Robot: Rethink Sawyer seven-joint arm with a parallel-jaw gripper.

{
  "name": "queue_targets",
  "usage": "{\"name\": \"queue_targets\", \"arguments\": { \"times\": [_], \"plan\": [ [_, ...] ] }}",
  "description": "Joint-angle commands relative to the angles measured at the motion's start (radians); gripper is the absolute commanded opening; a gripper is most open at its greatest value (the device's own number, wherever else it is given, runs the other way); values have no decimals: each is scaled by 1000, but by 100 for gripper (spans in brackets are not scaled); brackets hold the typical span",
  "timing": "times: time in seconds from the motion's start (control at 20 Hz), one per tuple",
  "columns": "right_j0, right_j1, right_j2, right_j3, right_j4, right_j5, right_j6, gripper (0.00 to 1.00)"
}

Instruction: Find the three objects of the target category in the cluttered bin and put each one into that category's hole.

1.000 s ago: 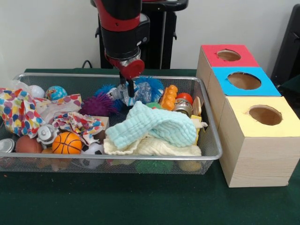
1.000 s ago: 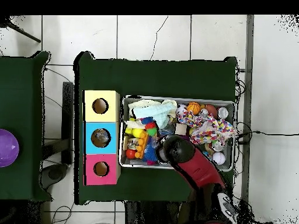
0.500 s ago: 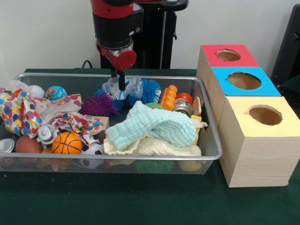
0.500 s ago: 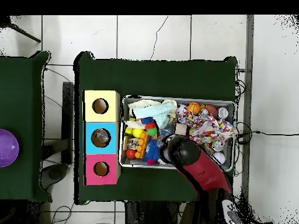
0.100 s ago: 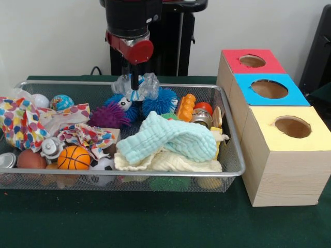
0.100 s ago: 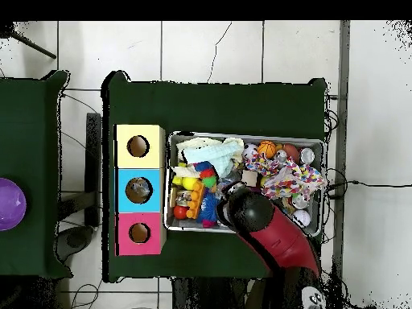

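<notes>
In the front view my gripper [image 5: 134, 82] hangs at the far rim of the wire bin [image 5: 62, 83], shut on a crumpled clear plastic piece [image 5: 147, 87] with blue streaks. The plastic hangs just above the blue spiky ball [image 5: 161, 99] and touches nothing else that I can see. At the right stand three wooden boxes with round holes: red top [image 5: 235, 57], blue top [image 5: 295, 95], yellow top [image 5: 264, 121]. In the overhead view the arm [image 6: 251, 212] covers the gripper and the plastic, and the boxes [image 6: 139, 190] line the bin's left side.
The bin holds a purple spiky ball [image 5: 108, 116], a mint cloth [image 5: 168, 137], a cream cloth [image 5: 170, 163], a small basketball [image 5: 74, 157], a polka-dot cloth [image 5: 20, 124], a globe ball [image 5: 61, 102] and an orange toy [image 5: 186, 107]. Green cloth covers the table [image 5: 155, 222].
The gripper has risen out of the bin with the clear plastic in it, from among the spiky balls up to rim height.
</notes>
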Motion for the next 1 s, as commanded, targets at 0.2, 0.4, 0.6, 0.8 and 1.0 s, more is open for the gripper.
{"name": "queue_targets", "arguments": {
  "times": [0.2,0.4,0.6,0.8,1.0],
  "plan": [
    [96,-91,-35,8,4,241,291,0],
    [117,-105,-29,71,45,216,310,0],
    [157,-108,-34,118,83,181,355,0],
    [187,-110,-33,150,119,154,375,0],
    [204,-111,-31,174,146,129,387,0]
  ]
}}
